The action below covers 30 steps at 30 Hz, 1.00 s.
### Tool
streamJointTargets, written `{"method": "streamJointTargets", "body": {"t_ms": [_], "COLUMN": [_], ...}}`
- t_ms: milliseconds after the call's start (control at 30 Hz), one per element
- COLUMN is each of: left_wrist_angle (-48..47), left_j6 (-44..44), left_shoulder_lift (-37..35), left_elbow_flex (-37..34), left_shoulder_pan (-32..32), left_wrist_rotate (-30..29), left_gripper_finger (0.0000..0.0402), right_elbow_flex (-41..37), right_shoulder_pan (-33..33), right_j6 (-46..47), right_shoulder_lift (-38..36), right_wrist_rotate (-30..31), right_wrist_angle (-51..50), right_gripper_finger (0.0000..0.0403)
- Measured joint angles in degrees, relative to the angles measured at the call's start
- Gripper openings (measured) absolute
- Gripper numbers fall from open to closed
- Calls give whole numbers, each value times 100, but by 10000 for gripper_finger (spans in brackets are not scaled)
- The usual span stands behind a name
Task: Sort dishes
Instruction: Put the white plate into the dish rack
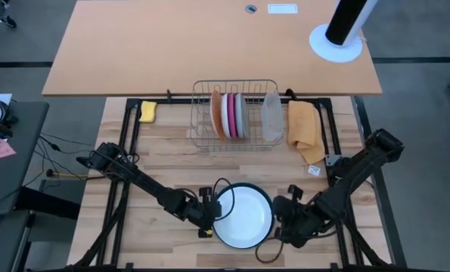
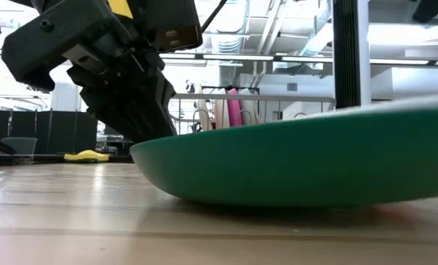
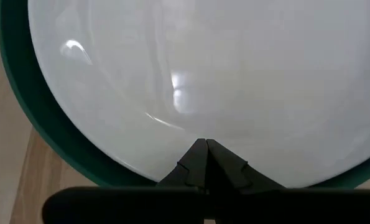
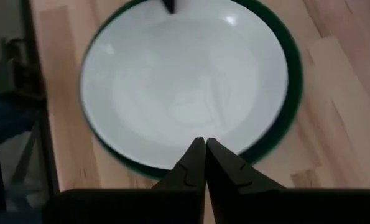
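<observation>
the wooden table (image 1: 172, 162) holds everything. at its far side stands a wire rack (image 1: 236, 115), with four plates on edge in it, side by side: an orange plate (image 1: 217, 115), a white plate, a pink plate (image 1: 230, 115) and a grey plate (image 1: 240, 115). a clear plastic tub (image 1: 271, 117) stands in the rack too, just beside them. an orange cloth (image 1: 303, 130) lies on the table by the rack.

near the front edge of the table a white plate (image 1: 244, 214) sits flat inside a green plate (image 4: 290, 93), so only a green ring shows around it.

the left claw (image 1: 208, 219) is low at one side of the stacked plates. its two fingers are pressed together with nothing between them, and the tips touch the rim of the white plate. the right claw (image 1: 279, 224) is at the other side, fingers also pressed together and holding nothing, tips near the green rim.

a small yellow sponge (image 1: 147, 111) lies by a far corner.
</observation>
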Motion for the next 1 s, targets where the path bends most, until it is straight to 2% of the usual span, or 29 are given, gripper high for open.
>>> {"method": "streamJointTargets", "body": {"t_ms": [133, 267, 433, 700, 1000], "left_wrist_angle": [63, 127, 134, 157, 160], "left_j6": [0, -8, -23, -57, -57], "left_shoulder_lift": [2, 4, 11, 11, 11], "left_elbow_flex": [-5, -5, -5, -9, -11], "left_shoulder_pan": [29, 44, 42, 42, 39], "left_wrist_rotate": [43, 109, 110, 112, 110], "left_gripper_finger": [0, 0, 0, 0, 0], "right_elbow_flex": [0, -2, -173, -461, -953], "right_shoulder_pan": [-172, -348, -504, -727, -833], "right_j6": [976, 1381, 1446, 1398, 1301], "right_shoulder_lift": [27, 117, 353, 807, 875], "right_wrist_rotate": [-19, -60, -469, -605, -991], "right_wrist_angle": [-418, -647, -539, -211, 1008], "right_gripper_finger": [40, 74, 119, 177, 191]}}
